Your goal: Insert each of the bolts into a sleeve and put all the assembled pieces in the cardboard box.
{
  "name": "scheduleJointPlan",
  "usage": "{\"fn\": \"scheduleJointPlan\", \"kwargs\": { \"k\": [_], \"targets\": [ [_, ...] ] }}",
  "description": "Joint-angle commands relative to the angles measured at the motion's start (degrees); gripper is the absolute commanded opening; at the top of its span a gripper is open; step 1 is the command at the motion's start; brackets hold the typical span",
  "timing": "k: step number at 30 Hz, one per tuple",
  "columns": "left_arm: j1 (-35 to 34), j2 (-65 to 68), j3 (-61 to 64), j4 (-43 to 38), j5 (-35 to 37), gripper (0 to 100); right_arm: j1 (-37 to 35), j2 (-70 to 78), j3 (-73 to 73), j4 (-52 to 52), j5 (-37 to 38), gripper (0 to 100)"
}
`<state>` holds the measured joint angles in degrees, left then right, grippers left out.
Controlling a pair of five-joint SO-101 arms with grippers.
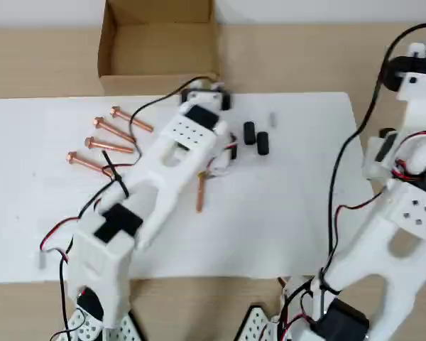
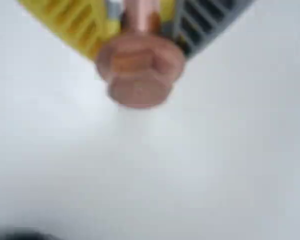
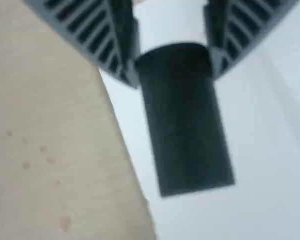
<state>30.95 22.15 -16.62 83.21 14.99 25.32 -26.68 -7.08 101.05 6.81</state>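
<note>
My left gripper is shut on a copper bolt, its hex head facing the camera between a yellow and a grey finger. From above, this bolt hangs over the middle of the white sheet. My right gripper is shut on a black sleeve, held over the sheet's right edge. Several loose bolts lie at the sheet's left. Two black sleeves stand right of the left gripper. The open cardboard box sits behind the sheet.
Bare wooden table borders the sheet next to the held sleeve. The right arm stands at the table's right side. Cables trail from both arms. Open sheet lies between the two arms.
</note>
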Motion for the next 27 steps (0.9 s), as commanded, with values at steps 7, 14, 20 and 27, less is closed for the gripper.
{"fn": "scheduleJointPlan", "kwargs": {
  "k": [7,14,20,27],
  "targets": [
    [0.9,-23.8,-26.5,12.4,-7.8,1,-13.8,-20.5,0.0,-7.0,0.1,1.1],
    [-8.0,-39.4,-30.9,14.9,-13.2,1,-18.6,-41.9,15.9,-20.0,-1.9,1.1],
    [-13.0,-48.8,-23.2,14.9,-13.5,1,-27.3,-62.4,42.7,-34.6,-1.8,2.3],
    [-12.9,-53.7,-12.0,14.7,-21.8,1,-46.9,-83.0,73.4,-48.0,5.2,2.2]
  ]
}}
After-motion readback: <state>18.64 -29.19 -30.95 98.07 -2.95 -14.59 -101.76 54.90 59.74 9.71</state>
